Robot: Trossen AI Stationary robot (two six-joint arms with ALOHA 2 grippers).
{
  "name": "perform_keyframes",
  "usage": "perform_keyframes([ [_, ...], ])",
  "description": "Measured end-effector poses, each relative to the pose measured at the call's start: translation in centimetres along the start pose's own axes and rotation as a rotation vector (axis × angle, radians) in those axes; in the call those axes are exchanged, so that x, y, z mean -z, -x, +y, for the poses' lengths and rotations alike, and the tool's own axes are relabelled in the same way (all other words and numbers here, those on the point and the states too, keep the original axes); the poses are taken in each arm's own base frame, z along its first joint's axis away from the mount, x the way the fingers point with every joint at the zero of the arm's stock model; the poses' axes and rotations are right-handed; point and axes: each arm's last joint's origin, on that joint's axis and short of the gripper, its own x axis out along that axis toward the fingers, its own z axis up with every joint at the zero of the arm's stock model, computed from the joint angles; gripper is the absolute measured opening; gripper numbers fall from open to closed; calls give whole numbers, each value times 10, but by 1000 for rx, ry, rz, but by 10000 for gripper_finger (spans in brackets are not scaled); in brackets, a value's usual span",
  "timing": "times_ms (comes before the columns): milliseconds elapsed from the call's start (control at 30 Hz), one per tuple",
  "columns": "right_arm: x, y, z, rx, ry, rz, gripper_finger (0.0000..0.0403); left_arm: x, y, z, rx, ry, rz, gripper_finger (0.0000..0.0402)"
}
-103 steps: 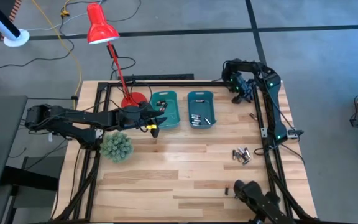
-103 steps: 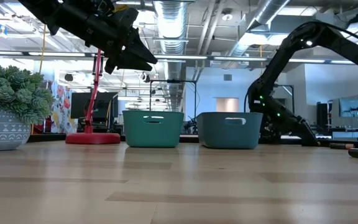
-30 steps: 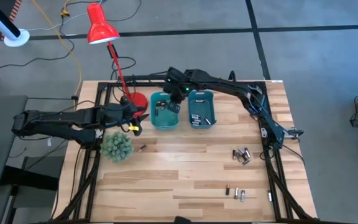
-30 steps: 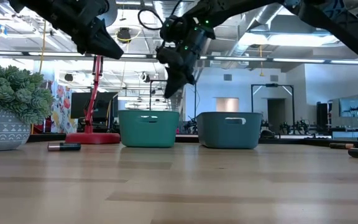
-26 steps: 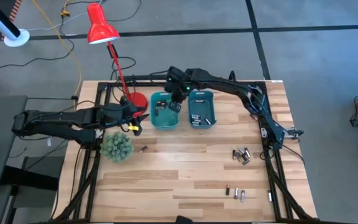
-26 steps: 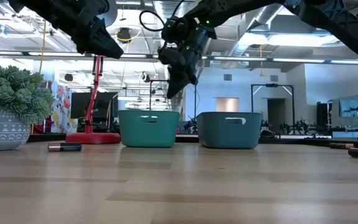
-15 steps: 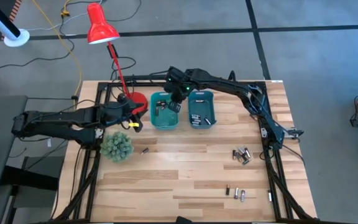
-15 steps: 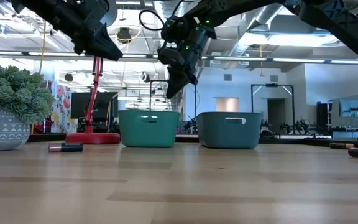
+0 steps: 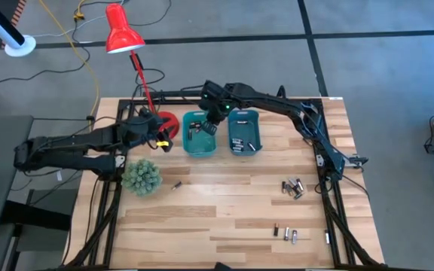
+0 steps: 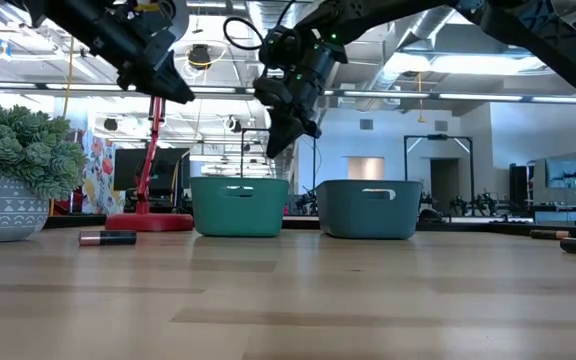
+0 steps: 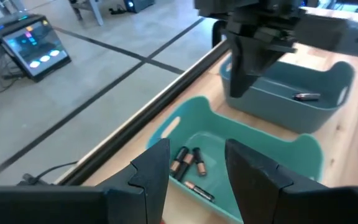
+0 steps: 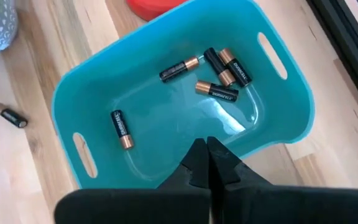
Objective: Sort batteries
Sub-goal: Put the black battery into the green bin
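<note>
A light teal bin (image 9: 199, 135) holds several batteries (image 12: 219, 71); a darker teal bin (image 9: 242, 132) to its right holds a few more (image 11: 306, 96). One loose battery (image 9: 177, 185) lies on the wood near the plant, and it also shows in the low view (image 10: 108, 238). Other batteries lie at the right (image 9: 292, 187) and near the front edge (image 9: 285, 233). My right gripper (image 12: 207, 155) hovers shut and empty over the light bin, and it also shows in the high view (image 9: 212, 125). My left gripper (image 11: 197, 177) is open and empty, left of the light bin by the lamp base (image 9: 163, 140).
A red desk lamp stands with its base (image 9: 164, 120) at the far left, its head (image 9: 121, 34) beyond the table. A spiky green plant in a pot (image 9: 142, 177) stands on the left. Bare wood lies across the table's middle and near side.
My left gripper has drawn back toward the table's far edge and the lamp base, rising a little, still open. My right gripper has risen and moved across from the right to over the light bin.
</note>
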Motion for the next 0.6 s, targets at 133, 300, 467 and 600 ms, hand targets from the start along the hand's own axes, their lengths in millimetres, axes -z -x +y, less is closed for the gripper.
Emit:
perform_keyframes([
  [133, 0, -1, 5, -5, -14, 2, 2, 0, -2, 5, -27, -21, 4, 151],
  [300, 2, -2, 14, -13, -15, 10, 2, 0, -3, 6, -34, -75, 6, 151],
  [467, 6, -3, 22, -19, 1, 39, 2, 0, -3, 6, -33, -92, 6, 151],
  [600, 7, 2, 27, -21, 23, 46, 2, 1, -1, 3, -8, -99, 11, 151],
])
